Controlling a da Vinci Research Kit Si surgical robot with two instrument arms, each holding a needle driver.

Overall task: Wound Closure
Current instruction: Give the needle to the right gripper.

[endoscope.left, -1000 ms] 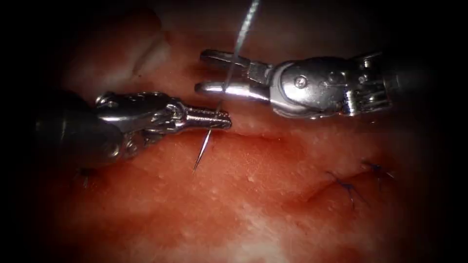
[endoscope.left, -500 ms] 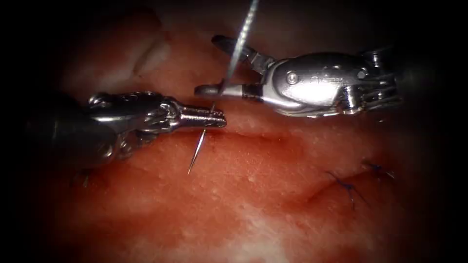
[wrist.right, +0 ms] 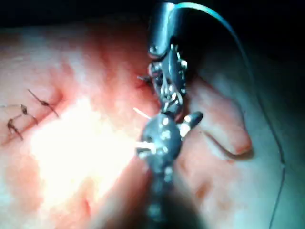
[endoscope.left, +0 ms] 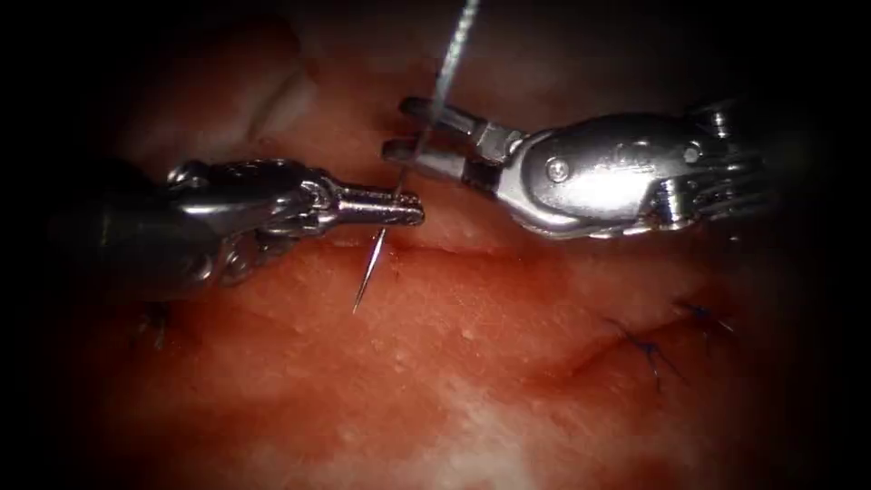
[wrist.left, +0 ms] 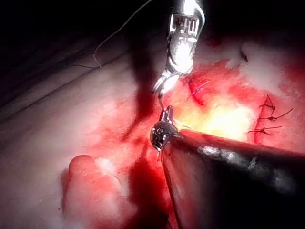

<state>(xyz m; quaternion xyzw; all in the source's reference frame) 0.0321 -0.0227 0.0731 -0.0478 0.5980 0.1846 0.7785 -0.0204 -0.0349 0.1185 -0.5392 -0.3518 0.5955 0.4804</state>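
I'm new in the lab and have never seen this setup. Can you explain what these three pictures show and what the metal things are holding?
This is a surgical practice robot with two thin arms, each ending in a small two-jawed tool. They are stitching a cut in a piece of pork belly, the tissue. One picture comes from an endoscope looking down at the wound; the other two come from small cameras riding on each arm.

In the endoscope view, the left tool has its jaws shut on the curved needle, gripping it partway along the curve. The needle's point hangs free above the tissue, not in it. The right tool has its jaws open around the thread, which runs up from the needle. To the right, finished stitches cross the cut.
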